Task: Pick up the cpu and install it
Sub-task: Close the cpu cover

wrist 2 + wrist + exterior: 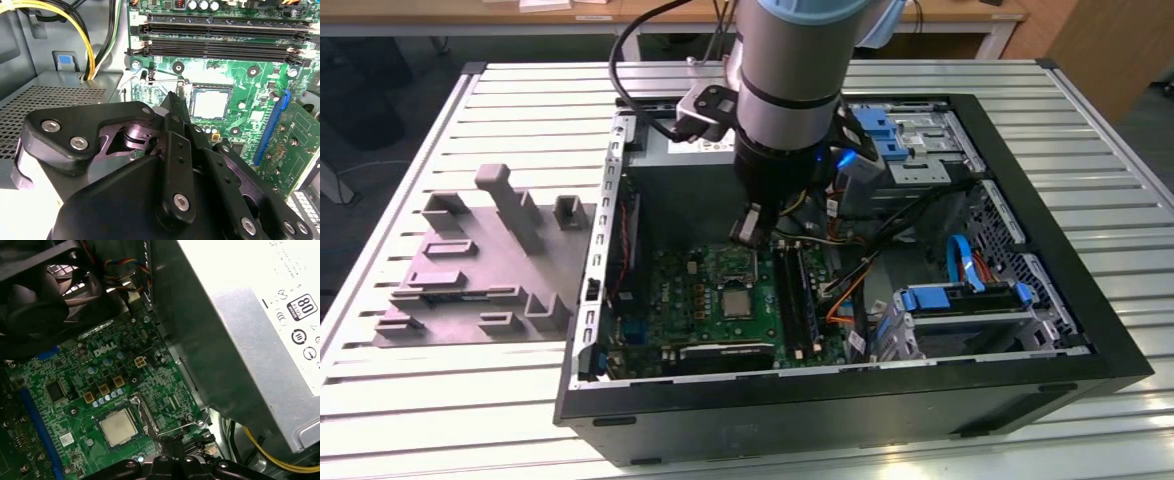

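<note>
CPU (118,426), a small silvery square chip, sits flat inside the metal-framed socket (145,416) on the green motherboard (75,405); in the second wrist view it shows as a pale square (211,103) within the same frame, and in the exterior view it is a small grey square (738,304) near the middle of the board. A thin wire lever (165,78) sticks out from the socket toward the power supply, not over the chip.

Nothing is touching the chip. The gripper (750,232) hangs above the board, inside the open computer case (1067,300), a little further back than the socket as the exterior view shows it. In the second wrist view its dark fingers (175,107) come to a narrow point close beside the socket frame, and they look brought together with nothing between them; the tip (172,444) also appears just beside the socket corner in the first wrist view.

Two long black memory slots (220,47) run past the socket on one side. A blue slot (272,125) stands on the other side. Yellow and black cables (90,45) drop along the grey case wall. The big grey power supply box (250,340) rises next to the board, with a black fan (40,295) nearby.

Outside the case, on the slatted metal table (1121,420), a grey plastic tray (467,280) with upright blocks lies toward the exterior view's left.
</note>
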You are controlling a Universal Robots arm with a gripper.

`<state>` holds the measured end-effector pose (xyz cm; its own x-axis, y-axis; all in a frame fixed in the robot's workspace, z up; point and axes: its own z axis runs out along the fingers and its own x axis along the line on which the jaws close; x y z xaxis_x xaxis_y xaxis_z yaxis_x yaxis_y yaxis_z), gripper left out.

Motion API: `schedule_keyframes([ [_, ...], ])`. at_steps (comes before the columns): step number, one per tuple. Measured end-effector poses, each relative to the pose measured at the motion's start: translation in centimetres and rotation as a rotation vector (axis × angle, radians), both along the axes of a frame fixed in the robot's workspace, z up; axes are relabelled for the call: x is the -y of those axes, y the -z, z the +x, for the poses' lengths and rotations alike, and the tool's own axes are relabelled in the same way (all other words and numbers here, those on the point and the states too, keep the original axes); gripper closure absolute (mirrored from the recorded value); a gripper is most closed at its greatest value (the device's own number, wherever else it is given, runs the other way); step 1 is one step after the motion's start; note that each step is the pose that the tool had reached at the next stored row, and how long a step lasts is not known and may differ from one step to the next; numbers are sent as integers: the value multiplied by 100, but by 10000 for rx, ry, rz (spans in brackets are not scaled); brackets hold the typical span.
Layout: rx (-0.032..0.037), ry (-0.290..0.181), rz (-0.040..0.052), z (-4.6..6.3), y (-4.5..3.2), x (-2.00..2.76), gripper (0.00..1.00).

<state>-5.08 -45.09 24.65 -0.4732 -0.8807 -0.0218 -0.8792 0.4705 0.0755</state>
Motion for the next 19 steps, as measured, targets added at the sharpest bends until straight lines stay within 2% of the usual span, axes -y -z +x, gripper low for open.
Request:
schedule_keyframes([
  [4, 0, -58, -2, -3, 0, 22, 89],
  [11, 0, -141, -62, -12, 0, 46, 89],
  [19, 0, -212, -69, -15, 1, 85, 89],
])
